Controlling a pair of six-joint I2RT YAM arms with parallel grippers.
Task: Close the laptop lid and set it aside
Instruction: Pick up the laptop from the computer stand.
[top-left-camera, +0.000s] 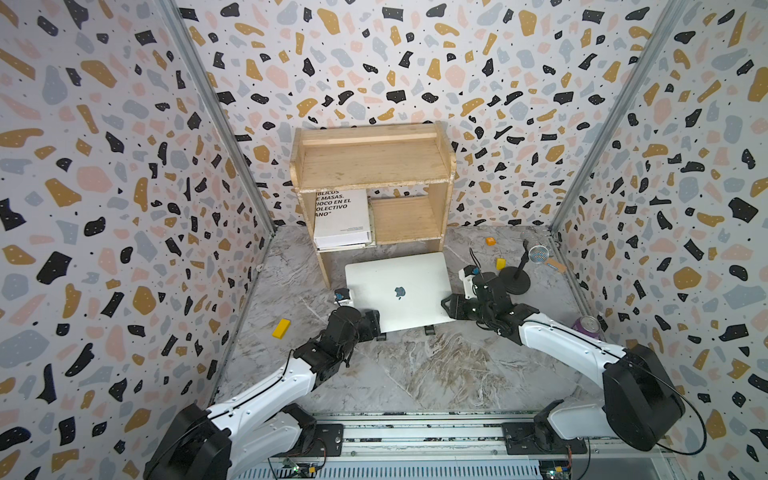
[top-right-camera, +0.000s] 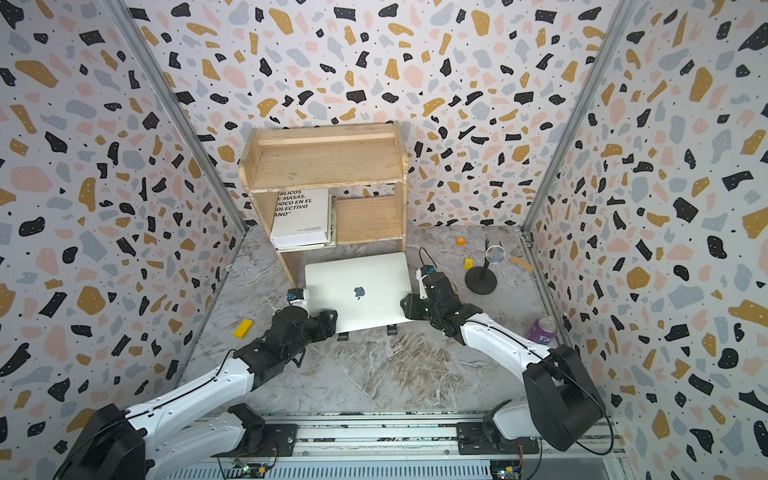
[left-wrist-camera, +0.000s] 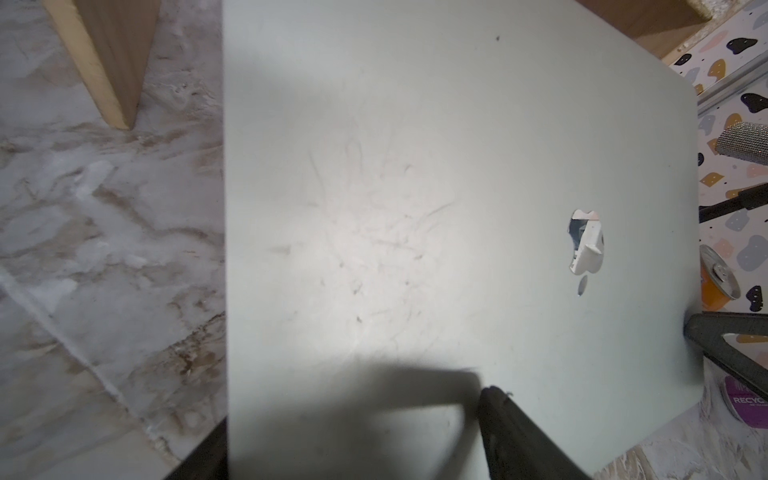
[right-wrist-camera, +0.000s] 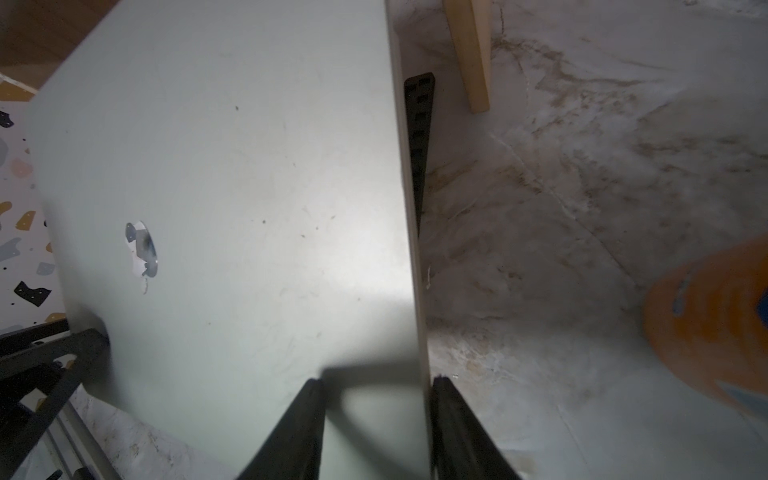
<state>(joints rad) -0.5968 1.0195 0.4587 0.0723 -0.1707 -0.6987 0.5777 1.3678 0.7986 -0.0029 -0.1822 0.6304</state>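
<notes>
Closed: laptop lid (left-wrist-camera: 415, 187) is down flat on the base, logo up. The laptop (top-left-camera: 401, 291) sits on the black stand (top-left-camera: 429, 330), between the two grippers in both top views.

L side: left gripper (left-wrist-camera: 353, 411) has its jaws spread wide, straddling the laptop's left edge near the robot-side corner. One finger (left-wrist-camera: 523, 440) is over the lid and casts a shadow on it. The other finger (left-wrist-camera: 203, 453) is outside the edge, partly hidden under it. Can't tell if either pad touches metal.

R side: right gripper (right-wrist-camera: 376, 382) has its jaws apart with a narrower gap, straddling the right edge near its robot-side corner. Inner finger (right-wrist-camera: 299, 424) is over the lid, outer finger (right-wrist-camera: 453, 424) just outside the edge. The edge runs straight out from between the jaws, closer to the outer finger. Can't confirm contact.

The stand's slotted bar (right-wrist-camera: 419, 124) shows beyond the right jaws, just under the edge. Orange can (right-wrist-camera: 706, 324) is on the outer side of the right jaws, apart from them. Yellow block (top-left-camera: 281, 328) is outboard of the left jaws, well apart. Wooden shelf (top-left-camera: 370, 162) stands past the laptop's far edge.
</notes>
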